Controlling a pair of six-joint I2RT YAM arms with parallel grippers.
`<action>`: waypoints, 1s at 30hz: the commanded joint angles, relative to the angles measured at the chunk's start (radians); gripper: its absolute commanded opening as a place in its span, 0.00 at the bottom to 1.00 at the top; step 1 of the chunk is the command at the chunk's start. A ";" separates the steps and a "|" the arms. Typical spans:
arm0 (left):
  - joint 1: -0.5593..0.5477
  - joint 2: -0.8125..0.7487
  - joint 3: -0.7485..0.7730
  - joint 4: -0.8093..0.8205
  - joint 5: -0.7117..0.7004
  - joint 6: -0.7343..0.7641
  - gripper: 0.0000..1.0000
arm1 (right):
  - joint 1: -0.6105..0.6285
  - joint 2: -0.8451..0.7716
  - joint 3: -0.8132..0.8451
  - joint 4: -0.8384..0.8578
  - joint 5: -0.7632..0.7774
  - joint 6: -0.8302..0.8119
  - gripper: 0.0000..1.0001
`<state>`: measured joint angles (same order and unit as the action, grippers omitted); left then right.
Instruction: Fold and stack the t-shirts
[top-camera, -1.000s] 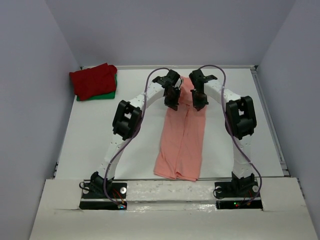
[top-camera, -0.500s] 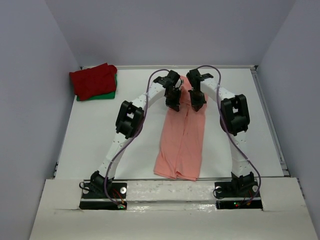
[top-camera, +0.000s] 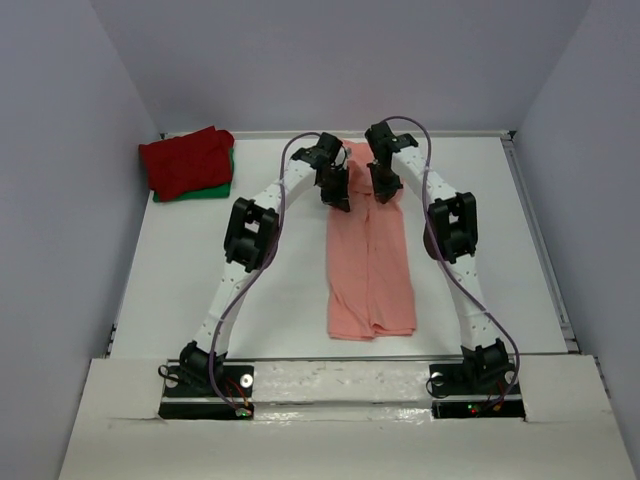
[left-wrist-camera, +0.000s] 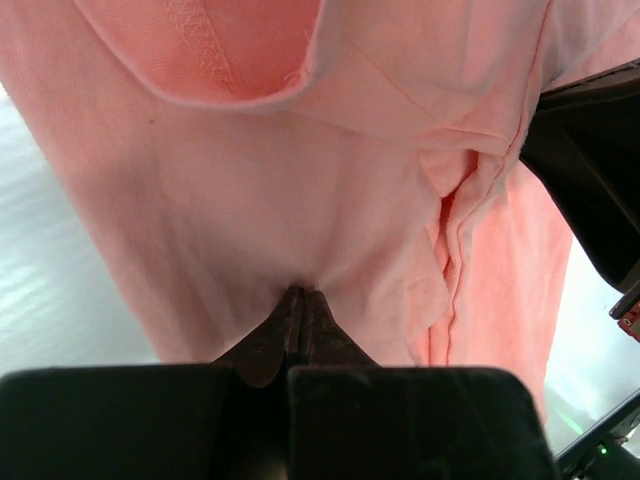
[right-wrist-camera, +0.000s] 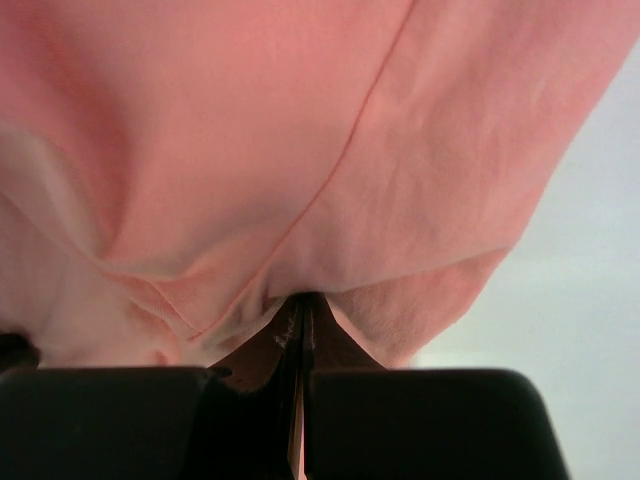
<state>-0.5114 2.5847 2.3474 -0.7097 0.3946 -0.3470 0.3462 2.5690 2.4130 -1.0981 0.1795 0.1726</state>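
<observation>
Now | left claw (left-wrist-camera: 300, 293) clamped on salmon-pink t-shirt (top-camera: 370, 270) | right claw (right-wrist-camera: 303, 299) clamped likewise

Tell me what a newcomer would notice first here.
A long salmon-pink t-shirt stretches down the middle of the table. Its far end is pinched by the left claw and the right claw, both shut on the cloth. At the far left corner, a folded dark red t-shirt lies on a green t-shirt.
</observation>
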 joint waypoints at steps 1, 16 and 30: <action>0.033 0.055 0.042 0.028 0.027 -0.010 0.00 | -0.010 0.085 0.054 0.024 -0.015 -0.035 0.00; 0.074 0.046 0.030 0.122 0.066 -0.035 0.01 | -0.030 0.013 -0.083 0.121 -0.057 -0.068 0.00; 0.010 -0.207 -0.112 0.193 -0.141 0.019 0.64 | -0.030 -0.096 -0.112 0.196 -0.052 -0.137 0.34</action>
<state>-0.4767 2.5591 2.2936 -0.5465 0.3775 -0.3782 0.3256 2.5393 2.3497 -0.9760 0.1459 0.0811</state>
